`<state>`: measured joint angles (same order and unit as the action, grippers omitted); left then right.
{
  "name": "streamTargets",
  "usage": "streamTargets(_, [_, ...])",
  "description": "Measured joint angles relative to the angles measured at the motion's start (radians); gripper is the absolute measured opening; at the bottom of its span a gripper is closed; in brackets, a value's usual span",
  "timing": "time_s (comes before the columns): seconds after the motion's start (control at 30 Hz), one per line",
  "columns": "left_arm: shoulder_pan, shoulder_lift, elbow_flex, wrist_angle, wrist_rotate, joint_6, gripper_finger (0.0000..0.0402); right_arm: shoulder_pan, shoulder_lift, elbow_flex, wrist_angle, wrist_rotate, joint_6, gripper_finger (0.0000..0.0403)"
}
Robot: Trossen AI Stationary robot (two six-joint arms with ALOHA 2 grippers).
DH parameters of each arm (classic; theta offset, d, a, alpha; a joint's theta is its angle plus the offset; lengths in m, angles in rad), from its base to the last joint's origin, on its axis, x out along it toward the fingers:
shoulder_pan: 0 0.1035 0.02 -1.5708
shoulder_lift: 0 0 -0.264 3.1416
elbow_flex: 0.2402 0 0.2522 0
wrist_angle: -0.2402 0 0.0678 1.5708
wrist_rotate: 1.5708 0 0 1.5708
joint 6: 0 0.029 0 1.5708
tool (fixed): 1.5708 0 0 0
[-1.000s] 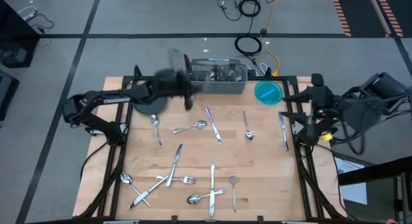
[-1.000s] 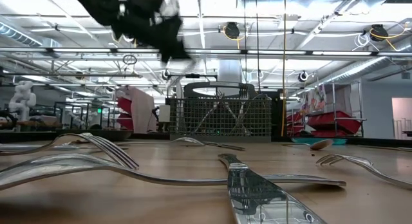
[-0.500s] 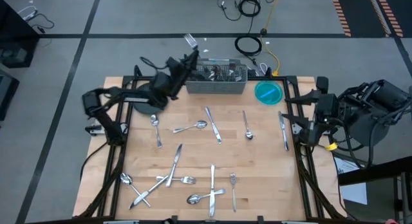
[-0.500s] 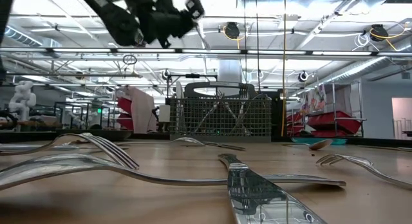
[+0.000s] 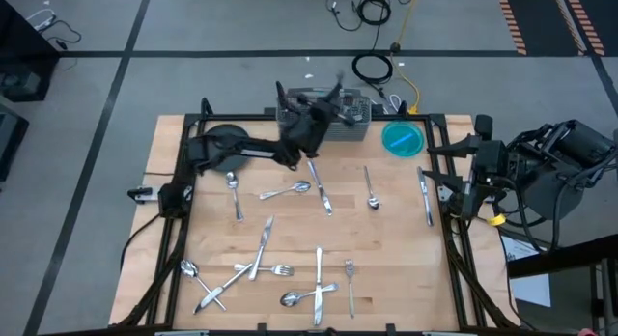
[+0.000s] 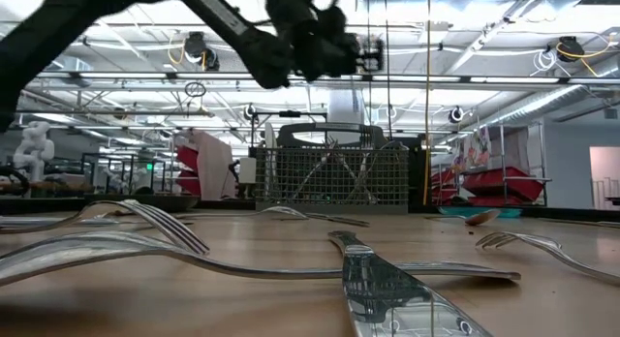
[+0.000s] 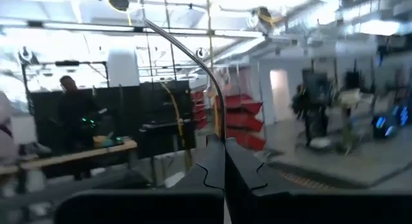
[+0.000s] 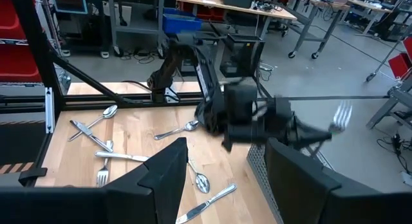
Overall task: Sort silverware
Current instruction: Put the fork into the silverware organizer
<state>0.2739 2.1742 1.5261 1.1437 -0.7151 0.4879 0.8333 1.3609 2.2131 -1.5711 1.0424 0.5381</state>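
Note:
My left gripper hangs above the grey wire-mesh caddy at the table's far edge, shut on a silver fork. The fork sticks out ahead of the fingers, tines leading. Several more pieces of silverware lie flat on the wooden table, among them a knife, a spoon and a crossed heap. At the table's right edge my right gripper is raised, open, with nothing between its fingers. My left gripper pinches the fork's handle between its two shut fingers. The fingers point slightly above level toward the table's far right, roughly in line with the fork. The fork juts forward from the fingertips, lifted clear over the caddy.
A dark round plate sits at the far left under my left arm. A teal bowl stands right of the caddy. A knife lies near the right frame rail. Black frame rails edge the table.
My left gripper has swung from above the dark plate toward the table's right, along the far edge, to above the caddy. It has turned to point slightly above level, carrying the fork clear of the table.

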Motion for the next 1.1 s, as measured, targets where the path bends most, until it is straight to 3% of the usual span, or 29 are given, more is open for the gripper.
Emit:
streamTargets(0.2, [-0.014, 0.150, 0.130, 0.010, -0.088, 0.028, 0.0001, 0.000, 0.000, 0.000, 0.000, 0.000, -0.004, 0.0196])
streamTargets(0.47, [-0.018, 0.244, 0.168, 0.024, -0.238, -0.034, 0.0000, 0.000, 0.000, 0.000, 0.000, -0.028, -0.004, 0.0196])
streamTargets(0.67, [-0.007, 0.235, 0.169, 0.053, -0.245, -0.025, 0.0000, 0.000, 0.001, 0.000, 0.000, -0.030, -0.007, 0.0196])
streamTargets(0.87, [-0.031, 0.197, 0.230, 0.067, -0.184, 0.171, 0.0000, 0.000, 0.001, 0.000, 0.000, -0.056, -0.037, 0.0196])
streamTargets(1.1, [0.025, 0.218, 0.233, 0.024, -0.173, 0.071, 0.0000, 0.000, 0.001, 0.000, 0.000, -0.056, -0.056, 0.0196])
